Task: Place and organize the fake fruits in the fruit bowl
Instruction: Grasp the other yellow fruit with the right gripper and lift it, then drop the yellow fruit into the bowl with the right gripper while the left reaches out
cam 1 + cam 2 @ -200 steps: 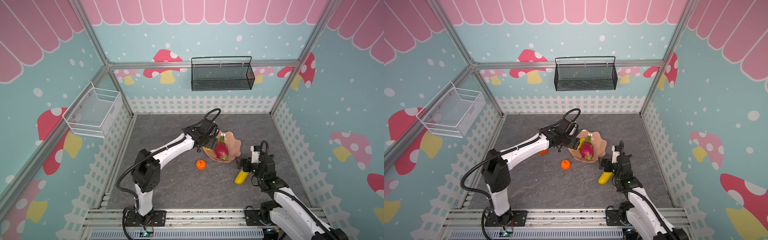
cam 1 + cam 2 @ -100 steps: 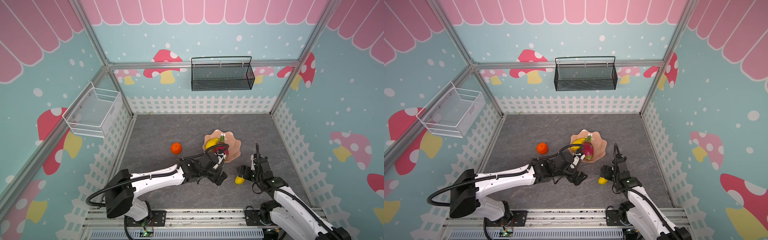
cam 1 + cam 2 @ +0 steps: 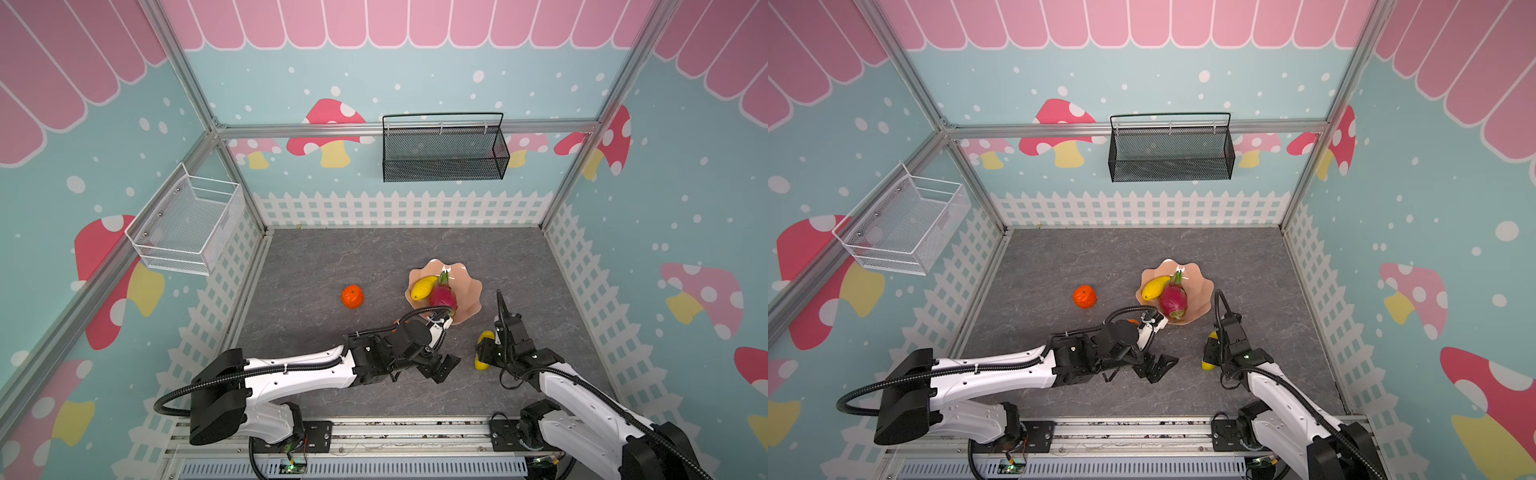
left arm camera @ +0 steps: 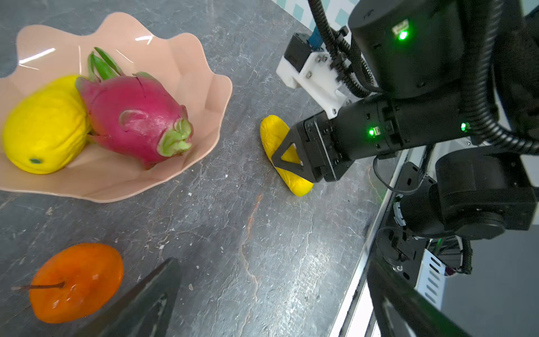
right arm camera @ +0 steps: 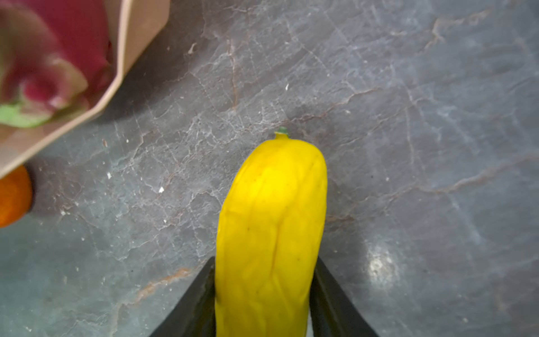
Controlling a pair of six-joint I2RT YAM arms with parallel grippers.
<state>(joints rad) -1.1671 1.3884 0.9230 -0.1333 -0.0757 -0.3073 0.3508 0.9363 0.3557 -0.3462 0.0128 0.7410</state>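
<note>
**A:** Where is the fruit bowl?

**B:** The fruit bowl (image 3: 471,286) sits just right of centre on the grey floor (image 3: 332,257) in both top views. It holds one mango (image 3: 423,288) and the dragon fruit (image 3: 443,297), touching side by side.

**A:** What is the room around it?

**B:** The floor is bare along the back and far left. The loose mango (image 3: 481,365) lies lower right of the bowl, with a strip of bare floor between it and the rim. There is open floor to its right up to the white fence (image 3: 582,291). The front rail (image 3: 395,424) is near below.

**A:** The count?

**B:** Five fruits: two mangoes, one dragon fruit and two oranges. Two are in the bowl and three are on the floor. The large orange (image 3: 352,296) stands alone left of the bowl, well apart. The small orange (image 4: 75,283) is just beside the bowl's lower-left rim, mostly hidden under the left arm from above. There is one bowl. There are two wall baskets, a white wire basket (image 3: 187,224) and a black mesh basket (image 3: 444,153).

**A:** And the fingers?

**B:** The right gripper (image 5: 265,264) has closed on the loose mango. A black finger (image 5: 198,300) presses each long side, and the stem end pokes out past the tips. The fruit lies on the floor. The left gripper (image 3: 443,369) is just left of it, apart. Its jaws are spread wide and hold nothing.
</note>
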